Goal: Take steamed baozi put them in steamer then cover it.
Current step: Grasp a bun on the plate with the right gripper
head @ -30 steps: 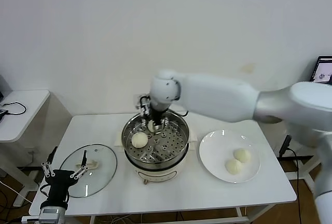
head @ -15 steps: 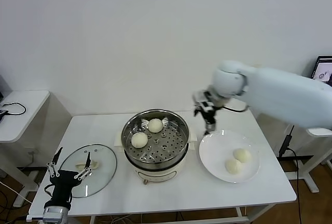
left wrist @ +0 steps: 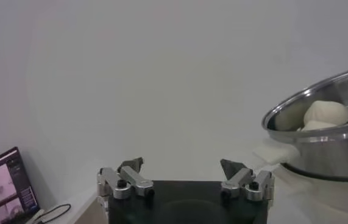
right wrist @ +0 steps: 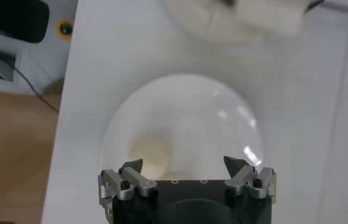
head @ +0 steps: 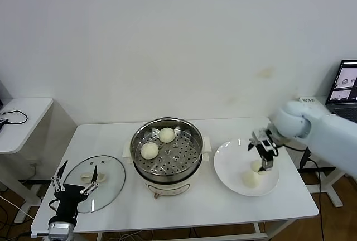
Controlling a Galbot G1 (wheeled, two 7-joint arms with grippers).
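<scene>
Two buns (head: 158, 142) already sit in the steamer (head: 192, 152); I am on the third. My right gripper (head: 264, 153), jaws wide and empty, hangs over the plate (head: 228, 165), just above the two buns left there (head: 252, 178). Next it must drop and close on one. My left gripper (head: 73, 182) waits open and empty beside the lid (head: 109, 177).

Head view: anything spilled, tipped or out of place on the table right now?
Nothing stands out. Two baozi sit inside the steamer, two more lie on the white plate under the open right gripper. The cover lies flat beside the steamer, near the open left gripper.
</scene>
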